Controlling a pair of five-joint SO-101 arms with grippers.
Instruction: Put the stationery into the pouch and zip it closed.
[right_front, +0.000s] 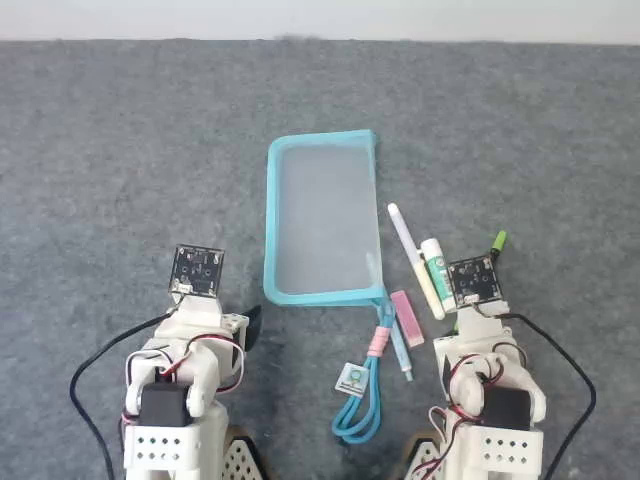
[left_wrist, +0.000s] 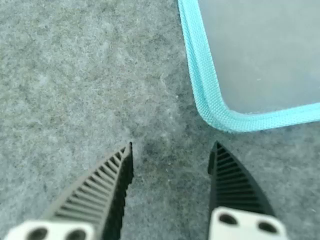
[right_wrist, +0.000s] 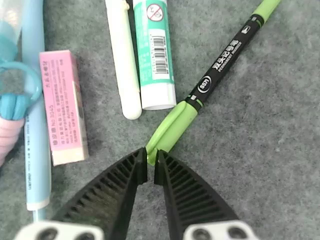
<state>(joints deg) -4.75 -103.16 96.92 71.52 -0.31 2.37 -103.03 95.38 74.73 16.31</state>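
Observation:
A translucent pouch (right_front: 322, 220) with a teal edge lies flat in the middle of the table. To its right lie a white pen (right_front: 410, 255), a green-and-white glue stick (right_front: 434, 262), a pink eraser (right_front: 407, 318), a light blue pen (right_front: 398, 347) and a green highlighter (right_front: 497, 241). My right gripper (right_wrist: 151, 159) is shut, its tips at the end of the highlighter's green cap (right_wrist: 170, 127), with the eraser (right_wrist: 62, 107) off to one side. My left gripper (left_wrist: 172, 150) is open over bare felt, just short of the pouch's near corner (left_wrist: 210, 107).
A teal strap (right_front: 362, 405) with a small tag (right_front: 351, 378) runs from the pouch's near right corner toward the front, beside the blue pen. Grey felt covers the whole table, with open room to the left and behind the pouch.

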